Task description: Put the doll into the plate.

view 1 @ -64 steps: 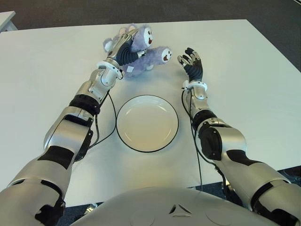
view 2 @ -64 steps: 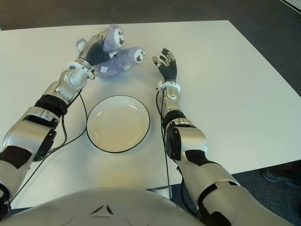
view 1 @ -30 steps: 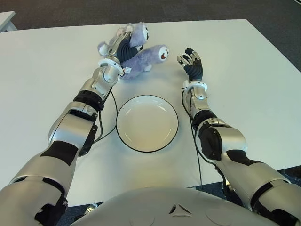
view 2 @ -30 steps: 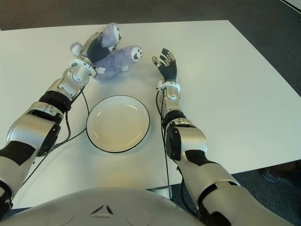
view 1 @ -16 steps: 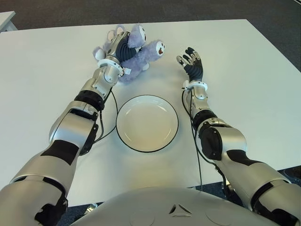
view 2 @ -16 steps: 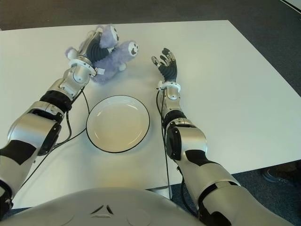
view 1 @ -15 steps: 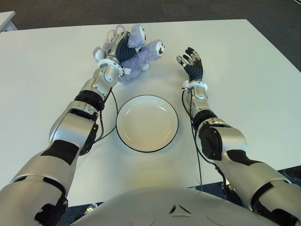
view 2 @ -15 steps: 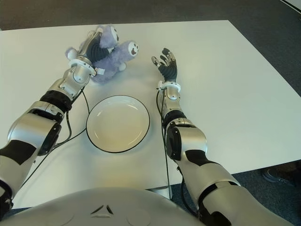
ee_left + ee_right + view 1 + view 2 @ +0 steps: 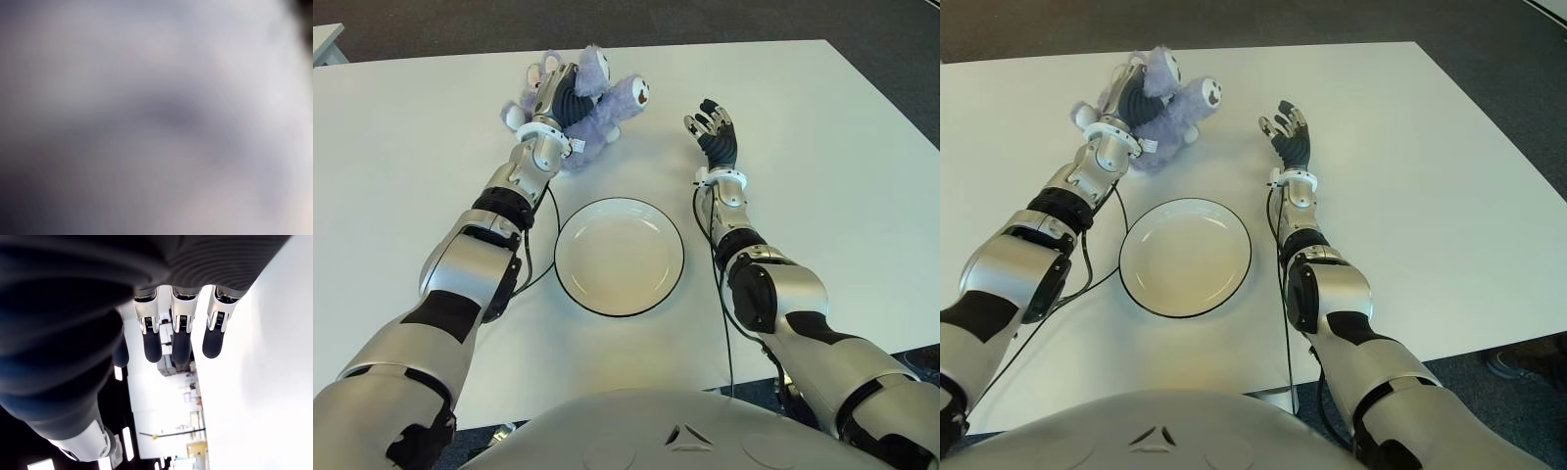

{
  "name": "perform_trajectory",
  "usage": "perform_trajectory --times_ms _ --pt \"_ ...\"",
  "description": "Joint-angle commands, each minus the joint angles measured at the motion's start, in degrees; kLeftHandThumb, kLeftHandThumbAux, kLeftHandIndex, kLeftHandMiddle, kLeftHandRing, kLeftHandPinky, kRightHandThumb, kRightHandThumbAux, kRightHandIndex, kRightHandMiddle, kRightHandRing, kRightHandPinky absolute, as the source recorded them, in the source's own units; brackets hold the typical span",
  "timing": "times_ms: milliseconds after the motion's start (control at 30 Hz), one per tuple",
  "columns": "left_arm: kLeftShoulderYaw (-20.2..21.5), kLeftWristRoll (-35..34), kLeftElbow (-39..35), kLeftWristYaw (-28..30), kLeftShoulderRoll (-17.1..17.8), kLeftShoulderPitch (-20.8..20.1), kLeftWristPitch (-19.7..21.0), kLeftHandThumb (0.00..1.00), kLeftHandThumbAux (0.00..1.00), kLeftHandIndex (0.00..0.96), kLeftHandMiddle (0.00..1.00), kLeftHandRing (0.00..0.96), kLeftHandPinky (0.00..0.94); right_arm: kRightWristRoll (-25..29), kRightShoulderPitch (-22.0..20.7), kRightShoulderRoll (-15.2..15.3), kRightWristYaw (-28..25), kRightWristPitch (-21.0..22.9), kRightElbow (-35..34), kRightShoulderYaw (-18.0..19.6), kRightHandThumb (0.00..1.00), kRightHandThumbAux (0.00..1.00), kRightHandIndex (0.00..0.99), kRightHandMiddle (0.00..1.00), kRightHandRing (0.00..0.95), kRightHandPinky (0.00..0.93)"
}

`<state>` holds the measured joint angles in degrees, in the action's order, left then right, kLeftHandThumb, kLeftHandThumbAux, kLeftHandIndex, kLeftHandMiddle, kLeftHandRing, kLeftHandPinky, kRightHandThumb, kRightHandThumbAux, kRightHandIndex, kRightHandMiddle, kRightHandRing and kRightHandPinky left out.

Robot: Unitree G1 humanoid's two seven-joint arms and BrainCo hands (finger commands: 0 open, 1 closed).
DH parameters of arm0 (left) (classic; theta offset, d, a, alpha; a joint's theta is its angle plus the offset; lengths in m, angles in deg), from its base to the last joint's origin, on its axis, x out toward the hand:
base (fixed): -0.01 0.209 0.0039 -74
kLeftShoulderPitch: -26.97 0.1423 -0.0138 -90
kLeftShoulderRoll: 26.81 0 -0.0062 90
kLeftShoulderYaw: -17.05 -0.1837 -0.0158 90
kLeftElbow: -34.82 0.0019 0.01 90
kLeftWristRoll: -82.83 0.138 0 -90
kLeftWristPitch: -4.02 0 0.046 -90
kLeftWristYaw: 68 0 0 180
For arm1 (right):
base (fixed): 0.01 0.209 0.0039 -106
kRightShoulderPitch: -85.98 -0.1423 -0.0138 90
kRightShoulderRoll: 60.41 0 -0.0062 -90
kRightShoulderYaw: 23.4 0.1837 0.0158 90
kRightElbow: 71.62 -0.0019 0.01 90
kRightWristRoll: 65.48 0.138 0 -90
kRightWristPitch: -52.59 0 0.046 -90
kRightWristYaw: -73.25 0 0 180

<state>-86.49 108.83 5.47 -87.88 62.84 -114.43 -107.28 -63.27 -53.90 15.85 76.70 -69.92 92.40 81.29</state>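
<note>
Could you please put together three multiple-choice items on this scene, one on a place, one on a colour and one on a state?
1. Where is the doll?
A. On the plate
B. On the table beyond the plate, at the left robot hand
C. In the right robot hand

2. What colour is the doll?
A. Green
B. Red
C. Pale purple

3. What state is the right robot hand in?
A. Open, holding nothing
B. Closed on the doll
C. Closed on the plate

Answers:
1. B: the doll lies on the table past the plate, with the left robot hand closed on it.
2. C: its plush is pale purple, with a light face.
3. A: the right robot hand, right of the doll, has its fingers spread with nothing between them.
</note>
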Motion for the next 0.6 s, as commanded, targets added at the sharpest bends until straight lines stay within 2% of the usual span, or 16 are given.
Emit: perform_trajectory --times_ms 33,267,600 --pt "0.6 -0.7 -0.2 0.6 -0.3 0.5 1.5 0.812 0.647 0.748 0.839 0.844 0.863 0.2 1.2 -0.2 -0.2 0.4 0.8 0.2 0.381 0.792 0.173 0.149 0.133 0.151" --pt "1.0 -1.6 -1.0 2.7 -0.4 0.6 3.0 0.895 0.637 0.755 0.843 0.849 0.863 0.4 1.2 -0.2 -0.5 0.3 0.8 0.5 0.415 0.792 0.179 0.150 0.133 0.159" --pt "1.1 -1.4 -2.4 3.5 -0.2 1.1 4.5 0.902 0.633 0.753 0.841 0.847 0.863 0.6 1.1 -0.4 -0.5 0.3 0.8 0.8 0.450 0.799 0.184 0.155 0.136 0.153"
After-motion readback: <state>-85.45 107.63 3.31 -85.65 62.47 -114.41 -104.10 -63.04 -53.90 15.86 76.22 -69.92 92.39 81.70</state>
